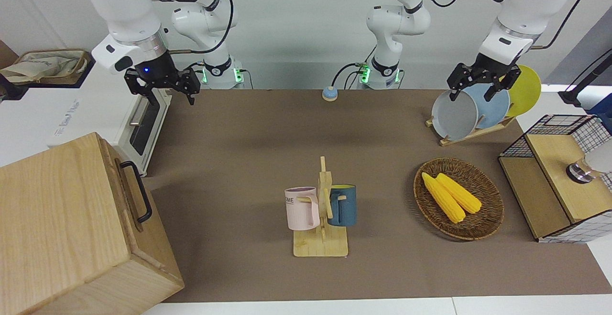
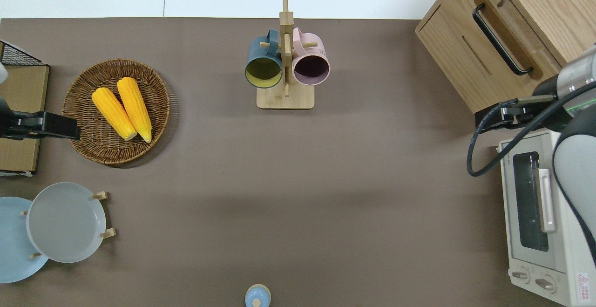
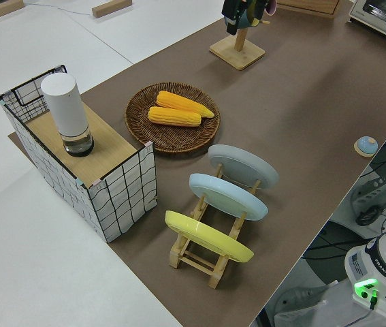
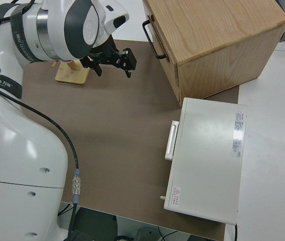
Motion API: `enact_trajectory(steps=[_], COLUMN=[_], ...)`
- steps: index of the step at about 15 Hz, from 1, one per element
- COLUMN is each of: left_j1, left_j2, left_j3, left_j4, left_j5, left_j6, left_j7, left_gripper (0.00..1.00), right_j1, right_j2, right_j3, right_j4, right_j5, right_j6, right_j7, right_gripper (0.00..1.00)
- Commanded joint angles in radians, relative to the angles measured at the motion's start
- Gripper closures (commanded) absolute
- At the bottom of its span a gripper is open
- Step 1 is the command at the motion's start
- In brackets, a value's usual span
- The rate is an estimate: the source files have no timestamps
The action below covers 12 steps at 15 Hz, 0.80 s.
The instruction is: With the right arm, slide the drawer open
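The drawer [image 1: 125, 188] sits shut in the top of the big pale wooden box [image 1: 57, 219] at the right arm's end of the table. Its front is flush with the box, and its black loop handle [image 1: 137, 191] is free. The handle also shows in the overhead view [image 2: 500, 39] and in the right side view [image 4: 152, 36]. My right gripper [image 1: 171, 96], with its blue light on, hangs open and empty. In the overhead view it [image 2: 486, 121] is over the brown mat between the box and the toaster oven, apart from the handle. It also shows in the right side view [image 4: 114, 69]. The left arm [image 1: 475, 92] is parked.
A white toaster oven [image 1: 138, 119] stands beside the box, nearer to the robots. A mug rack [image 1: 321, 214] with two mugs stands mid-table. A basket of corn [image 1: 483, 222], a plate rack [image 1: 471, 109] and a wire-mesh box [image 1: 554, 176] stand toward the left arm's end.
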<state>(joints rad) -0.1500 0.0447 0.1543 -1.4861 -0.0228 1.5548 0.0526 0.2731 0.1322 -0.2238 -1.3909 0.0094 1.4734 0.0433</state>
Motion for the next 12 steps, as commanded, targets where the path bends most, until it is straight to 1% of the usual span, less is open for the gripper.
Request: enact_trajectory(steps=[1,3,7,8,10,12], left_j1=[-0.017,-0.017,-0.017,-0.017,-0.017,-0.017], left_j2=[0.012,0.012,0.012,0.012,0.012,0.012], left_j3=[0.016,0.016,0.016,0.016,0.016,0.016], left_j4=[0.02,0.02,0.02,0.02,0.02,0.02], left_j5=[0.015,0.015,0.014,0.014,0.014,0.015], left_j6=[0.001,0.001,0.001,0.001,0.001,0.001], left_j7=[0.006,0.006,0.006,0.006,0.006,0.006], left_gripper=[0.0,0.0,0.0,0.0,0.0,0.0], right_j1=[0.001,-0.008,-0.012,-0.011,0.001,0.003], right_j2=[0.003,0.004,0.003,0.003,0.003,0.003], right_j3=[0.001,0.0,0.001,0.006,0.001,0.015], right_j4=[0.015,0.03,0.035,0.038,0.039,0.038], right_j5=[-0.009,-0.011,-0.006,-0.012,-0.025,-0.099], right_j6=[-0.018,-0.019,-0.019,-0.019,-0.019,-0.019], right_j7=[0.016,0.01,0.006,0.006,0.004,-0.003], right_gripper=[0.011,0.011,0.011,0.011,0.011,0.011])
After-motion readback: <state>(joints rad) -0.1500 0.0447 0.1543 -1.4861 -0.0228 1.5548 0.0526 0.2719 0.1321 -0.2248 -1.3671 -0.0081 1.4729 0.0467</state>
